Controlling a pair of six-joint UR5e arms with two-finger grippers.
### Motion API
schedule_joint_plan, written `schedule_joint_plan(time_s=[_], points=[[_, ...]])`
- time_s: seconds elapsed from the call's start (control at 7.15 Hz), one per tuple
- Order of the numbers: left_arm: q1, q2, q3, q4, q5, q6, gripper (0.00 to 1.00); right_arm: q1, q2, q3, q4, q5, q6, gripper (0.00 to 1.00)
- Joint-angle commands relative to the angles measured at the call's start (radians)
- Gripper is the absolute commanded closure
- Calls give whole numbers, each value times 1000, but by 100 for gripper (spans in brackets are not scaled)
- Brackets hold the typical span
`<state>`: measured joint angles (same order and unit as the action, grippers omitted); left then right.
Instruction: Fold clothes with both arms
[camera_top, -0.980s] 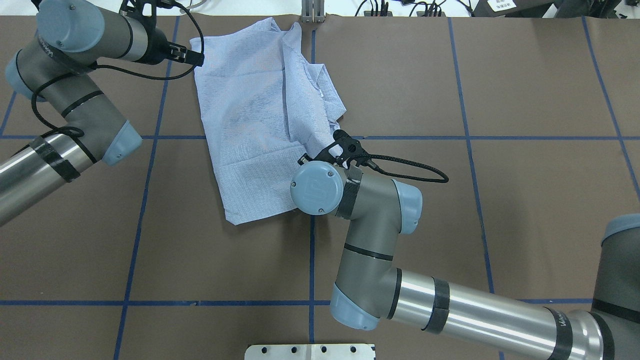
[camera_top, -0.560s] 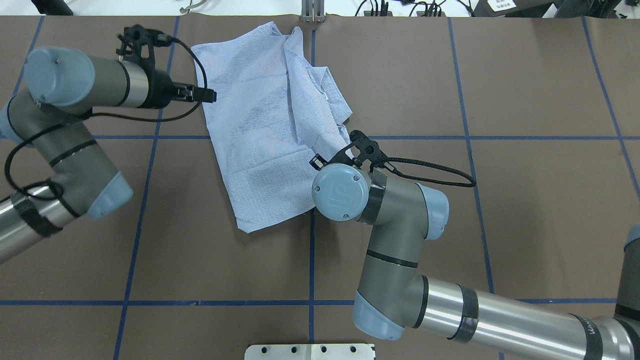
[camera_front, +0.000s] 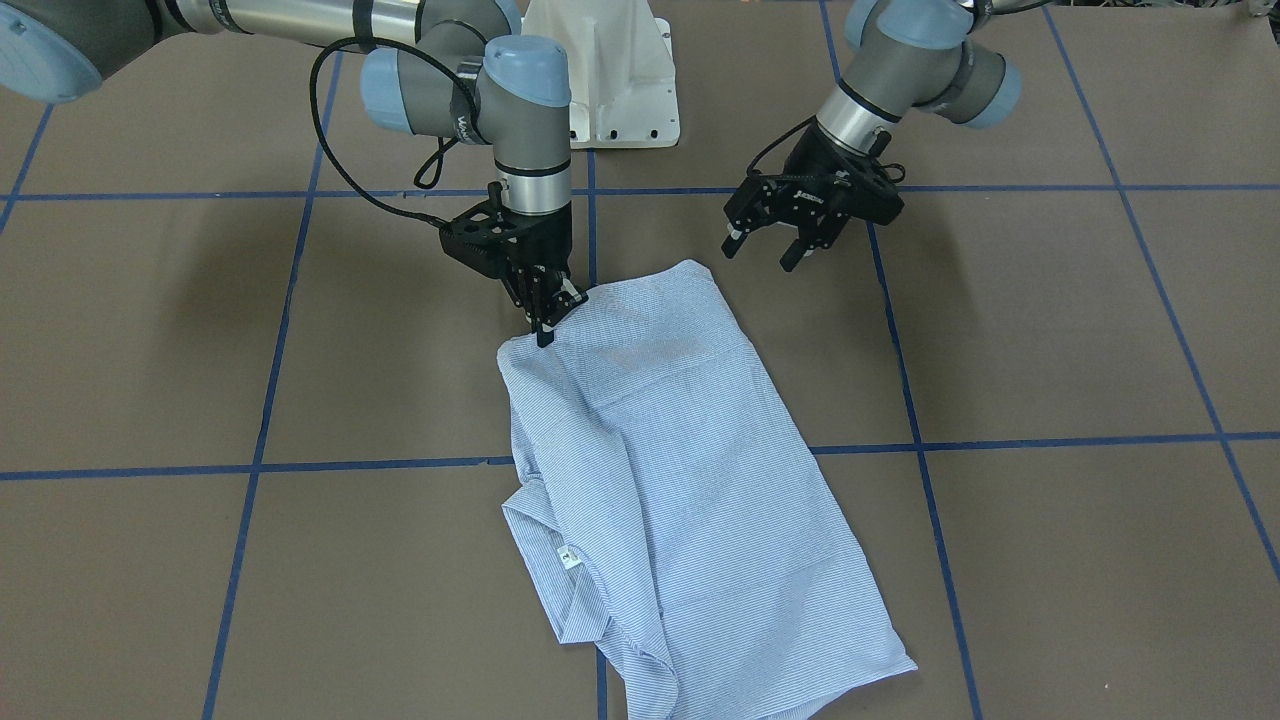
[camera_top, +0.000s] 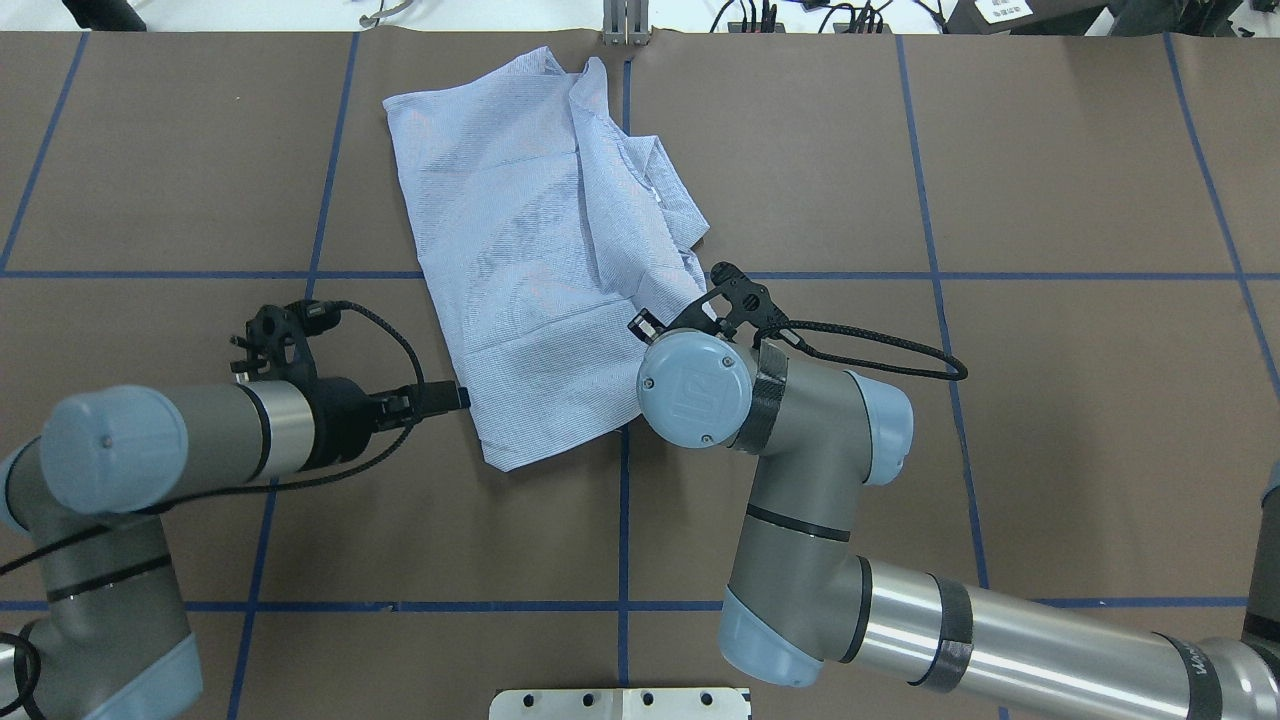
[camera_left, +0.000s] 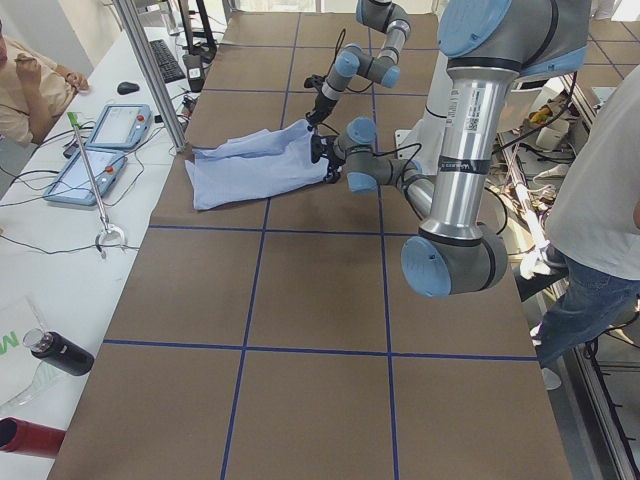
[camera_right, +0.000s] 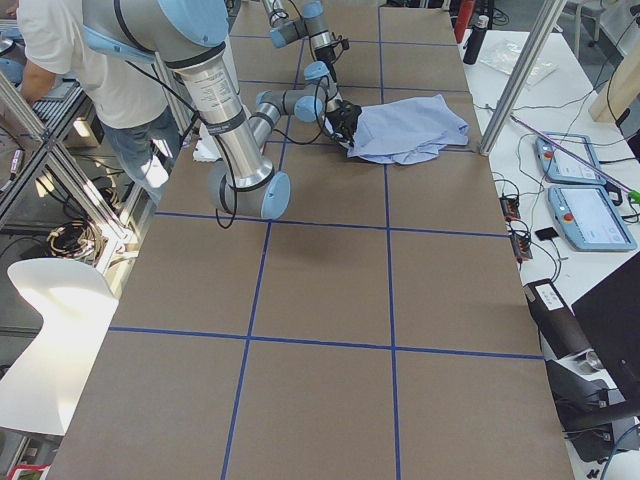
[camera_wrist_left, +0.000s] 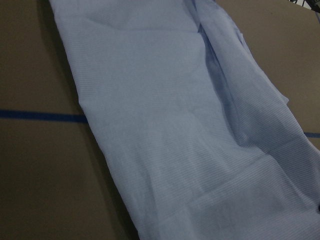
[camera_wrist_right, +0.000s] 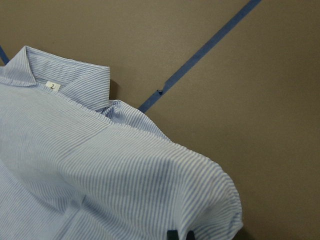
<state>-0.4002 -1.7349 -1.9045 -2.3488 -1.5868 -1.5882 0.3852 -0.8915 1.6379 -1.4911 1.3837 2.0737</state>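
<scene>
The light blue striped shirt (camera_top: 540, 250) lies folded lengthwise on the brown table, collar and white neck label (camera_front: 568, 557) towards the far side. It also shows in the front view (camera_front: 680, 480) and both wrist views (camera_wrist_left: 190, 140) (camera_wrist_right: 100, 175). My right gripper (camera_front: 545, 318) is shut on the shirt's near right edge, which is slightly lifted; in the overhead view my wrist hides it. My left gripper (camera_front: 765, 250) is open and empty. It sits just off the shirt's near left corner, apart from the cloth, and also shows in the overhead view (camera_top: 452, 398).
The white pedestal base (camera_front: 610, 90) stands behind the shirt on my side. Blue tape lines cross the brown table (camera_top: 1000, 450). Control tablets (camera_left: 115, 125) and a person sit beyond the table's far edge. A person (camera_right: 60, 60) stands by the robot.
My left arm has swung from the shirt's far left corner along its left edge to the near left corner. My right arm and the shirt's near edge have shifted slightly right.
</scene>
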Motion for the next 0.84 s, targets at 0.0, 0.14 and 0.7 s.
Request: schedule_joint_plan(time_s=[0.0, 0.14, 0.7], points=[[87, -56, 15, 121, 64, -224, 12, 0, -1, 0, 0, -5, 0, 100], [89, -111, 50, 176, 64, -239, 15, 0, -1, 0, 0, -5, 0, 100], [77, -135, 81, 177, 65, -227, 19, 0, 0, 2, 2, -5, 0, 100]])
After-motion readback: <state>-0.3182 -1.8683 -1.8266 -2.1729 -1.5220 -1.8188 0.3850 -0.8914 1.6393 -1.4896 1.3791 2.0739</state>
